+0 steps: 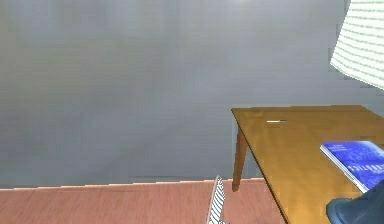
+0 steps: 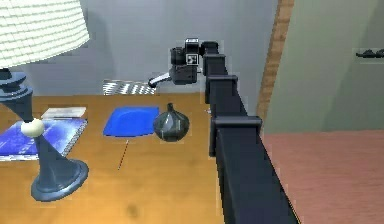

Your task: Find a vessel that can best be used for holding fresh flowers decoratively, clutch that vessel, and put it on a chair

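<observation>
- The vase [image 2: 172,123], dark and round-bellied with a narrow neck, stands upright on the table [image 2: 150,185], just beside the blue mat and just left of the arm; a body that round would likely roll for the edge if it were knocked over rather than gripped
- The gripper [image 2: 156,79] hangs farther out than the vase, toward the table's far edge; I cannot tell whether its fingers are spread or pressed together, nor whether it holds anything, nor how high it sits above the wood, so drawing it back at the wrong height could shove the neck and tip the vase
- The arm [image 2: 240,150] runs close along the vase's right side; a small turn of the base could sweep the bar into it
- The mat [image 2: 128,121] lies right against the vase's left; a push that way might ruck it up and topple the vase
- The lamp [image 2: 55,170] and the book [image 2: 35,135] sit well to the left; a wide swing with the vase could catch the thin stem or the shade [image 2: 35,30]
- A slatted white thing [image 2: 125,88] stands beyond the table's far edge; I can't say it is a chair, and taking it for one could send the vase to the floor
</observation>
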Tool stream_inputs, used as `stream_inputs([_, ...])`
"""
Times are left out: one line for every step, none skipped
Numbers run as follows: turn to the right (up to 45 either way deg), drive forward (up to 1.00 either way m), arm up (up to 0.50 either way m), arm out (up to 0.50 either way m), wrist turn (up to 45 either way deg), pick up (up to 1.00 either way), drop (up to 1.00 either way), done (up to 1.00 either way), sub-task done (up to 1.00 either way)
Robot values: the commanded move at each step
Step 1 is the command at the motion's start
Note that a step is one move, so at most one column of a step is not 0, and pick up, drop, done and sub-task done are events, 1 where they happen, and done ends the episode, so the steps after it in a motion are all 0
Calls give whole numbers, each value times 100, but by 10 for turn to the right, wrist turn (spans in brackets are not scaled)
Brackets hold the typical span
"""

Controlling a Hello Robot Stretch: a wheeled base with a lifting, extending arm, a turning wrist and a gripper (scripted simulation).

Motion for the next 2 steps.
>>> stream_inputs([0,0,-26,0,0,0,0,0,0])
stream_inputs([0,0,0,0,0,100,0,0,0])
